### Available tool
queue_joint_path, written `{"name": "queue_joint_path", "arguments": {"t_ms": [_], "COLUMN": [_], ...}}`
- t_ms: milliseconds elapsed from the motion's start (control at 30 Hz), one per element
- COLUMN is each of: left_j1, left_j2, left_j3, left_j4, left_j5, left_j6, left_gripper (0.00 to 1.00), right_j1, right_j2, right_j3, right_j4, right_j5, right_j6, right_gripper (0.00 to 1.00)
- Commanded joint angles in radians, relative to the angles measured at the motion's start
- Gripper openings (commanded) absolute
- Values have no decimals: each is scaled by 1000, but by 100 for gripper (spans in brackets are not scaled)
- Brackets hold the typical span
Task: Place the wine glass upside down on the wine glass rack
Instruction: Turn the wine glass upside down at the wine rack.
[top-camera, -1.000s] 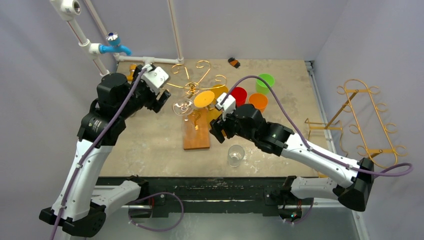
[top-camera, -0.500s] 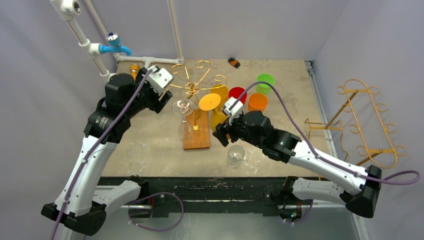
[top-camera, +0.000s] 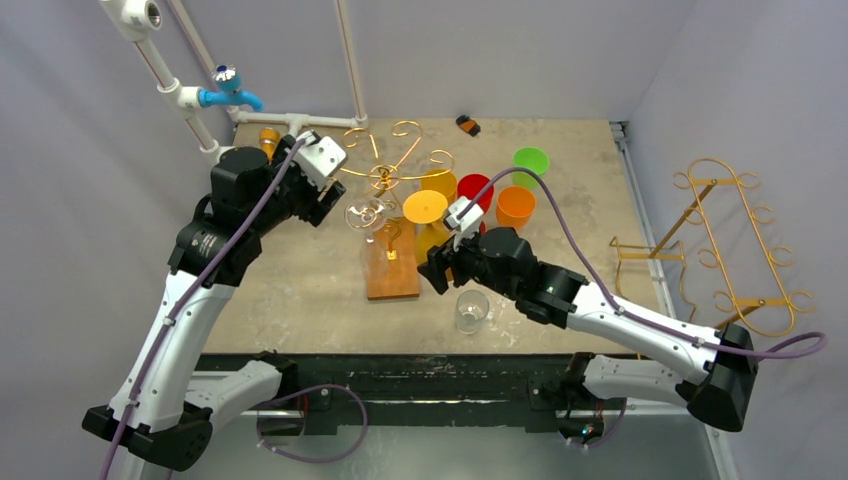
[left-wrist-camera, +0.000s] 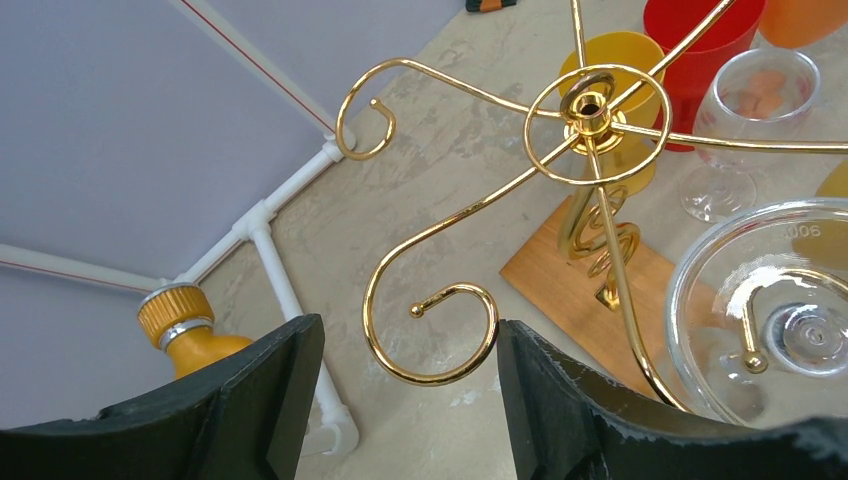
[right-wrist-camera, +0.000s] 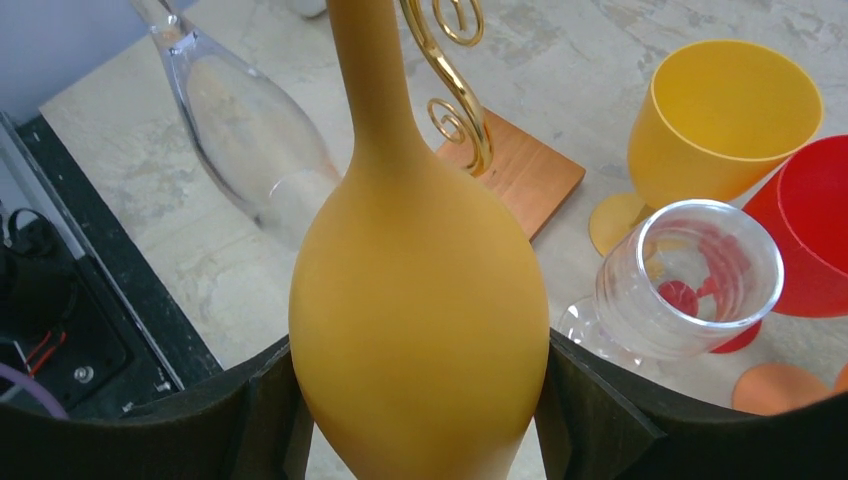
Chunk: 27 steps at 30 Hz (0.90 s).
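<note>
Carefully, with right jaws clenched on the inverted wine glass, slide its stem into a free hook of the rack; left jaws released.

Place: a robot lab test cell, dressed like a kitchen bench.
Walls: plain lilac panels box in the stone-look tabletop.
Plumbing: white pipe frame with a blue tap at the tabletop's far left corner.
Rig: two white-and-black arms bolted to a black frame at the near edge.
</note>
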Motion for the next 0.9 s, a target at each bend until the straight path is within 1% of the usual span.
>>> {"name": "queue_joint_path", "arguments": {"t_ms": [0, 67, 167, 233, 267, 300, 500, 667, 733, 800, 867], "left_j1": [-1, -1, -1, -1, -1, -1, -1, -1, -1, -1, -1], "left_j2": [-7, -9, -8, -6, -6, -6, -6, -3, 0, 3, 5], "left_j3": [-5, -5, -6, -6, -7, -7, -6, -3, -5, -11, -21], "left_j4": [26, 27, 30, 32, 32, 33, 35, 35, 34, 41, 51], "left_j5": [-63, -60, -58, -57, -56, -55, -52, -50, -52, -55, -60], "left_j6": [-7, -5, -7, -8, -9, -10, -9, -6, -6, -1, 5], "left_gripper": [67, 67, 67, 67, 67, 67, 67, 67, 67, 67, 67], "right_j1": [6, 6, 6, 6, 6, 5, 6, 6, 6, 6, 6], "right_j2": [-15, -25, -42, -54, -58, -63, -115, -198, -244, -281, -304], "right_j3": [-53, -61, -62, -59, -57, -53, -69, -65, -36, 17, 101], "right_j4": [75, 77, 65, 49, 39, 28, -18, -93, -137, -197, -251], "right_j5": [0, 3, 5, 6, 4, -1, -10, -33, -48, -81, -60], "right_j6": [77, 82, 85, 84, 84, 83, 83, 91, 101, 117, 119], "right_gripper": [59, 62, 69, 80, 93, 98, 99, 99, 99, 96, 92]}}
